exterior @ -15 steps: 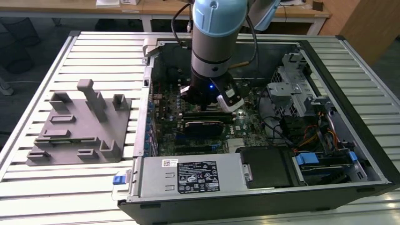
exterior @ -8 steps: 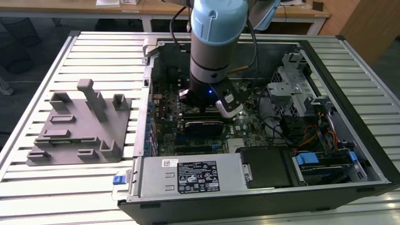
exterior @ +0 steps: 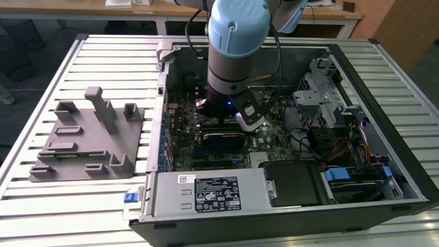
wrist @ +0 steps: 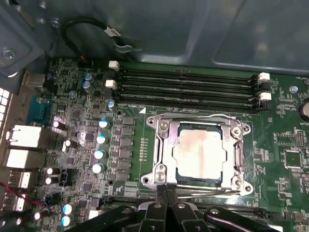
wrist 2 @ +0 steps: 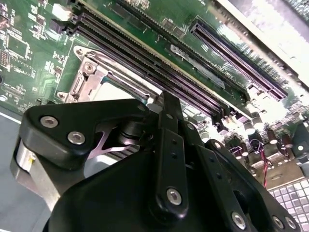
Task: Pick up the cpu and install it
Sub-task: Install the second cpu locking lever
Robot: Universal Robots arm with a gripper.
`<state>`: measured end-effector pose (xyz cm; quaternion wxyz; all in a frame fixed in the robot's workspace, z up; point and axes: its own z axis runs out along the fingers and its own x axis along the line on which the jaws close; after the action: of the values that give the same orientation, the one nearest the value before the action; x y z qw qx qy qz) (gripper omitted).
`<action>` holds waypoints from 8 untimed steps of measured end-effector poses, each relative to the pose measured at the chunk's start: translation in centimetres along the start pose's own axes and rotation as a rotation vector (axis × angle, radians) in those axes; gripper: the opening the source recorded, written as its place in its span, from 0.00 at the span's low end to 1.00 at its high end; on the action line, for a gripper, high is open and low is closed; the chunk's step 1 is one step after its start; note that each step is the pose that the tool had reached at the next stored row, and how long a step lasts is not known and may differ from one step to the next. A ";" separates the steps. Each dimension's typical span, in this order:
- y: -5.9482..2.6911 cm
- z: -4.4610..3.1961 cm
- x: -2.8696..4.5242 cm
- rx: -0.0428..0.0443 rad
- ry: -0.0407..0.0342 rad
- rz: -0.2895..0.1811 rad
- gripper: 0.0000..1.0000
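A: Arm pose?
B: Upright, reaching straight down into the open computer case (exterior: 384, 170), gripper (exterior: 230, 116) low over the motherboard (exterior: 274, 139).
A: Fingers?
B: Pressed together, nothing between them; tips (wrist: 165, 189) at the socket frame's (wrist: 161, 159) edge in the first wrist view.
A: CPU?
B: The cpu (wrist: 199, 153) is seated flat in the socket, just beside the fingertips. Grey fixture (exterior: 86, 139) sits on the table, at the exterior view's left.

My black gripper (wrist: 164, 212) hangs over a green motherboard (wrist: 72, 121) bearing a silvery-beige cpu (wrist: 199, 153) with a darker rim, four black memory slots (wrist: 186, 89) tipped with white clips, and blue-topped capacitors (wrist: 100, 140); beside the case lies a grey fixture (exterior: 86, 139).
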<state>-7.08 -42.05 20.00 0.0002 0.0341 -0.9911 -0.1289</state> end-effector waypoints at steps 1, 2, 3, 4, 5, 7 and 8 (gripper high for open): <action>-0.03 0.06 0.06 -0.0041 -0.0002 0.000 0.11; -0.08 0.10 0.11 -0.0080 -0.0005 0.000 0.11; -0.16 0.11 0.17 -0.0120 -0.0008 0.000 0.11; -0.27 0.10 0.24 -0.0172 -0.0011 0.000 0.11; -0.39 0.09 0.29 -0.0230 -0.0016 0.000 0.11; -0.60 0.07 0.42 -0.0330 -0.0023 0.000 0.11; -0.68 0.07 0.46 -0.0363 -0.0025 0.000 0.11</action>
<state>-7.50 -42.72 19.75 -0.0005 0.0341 -0.9886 -0.1469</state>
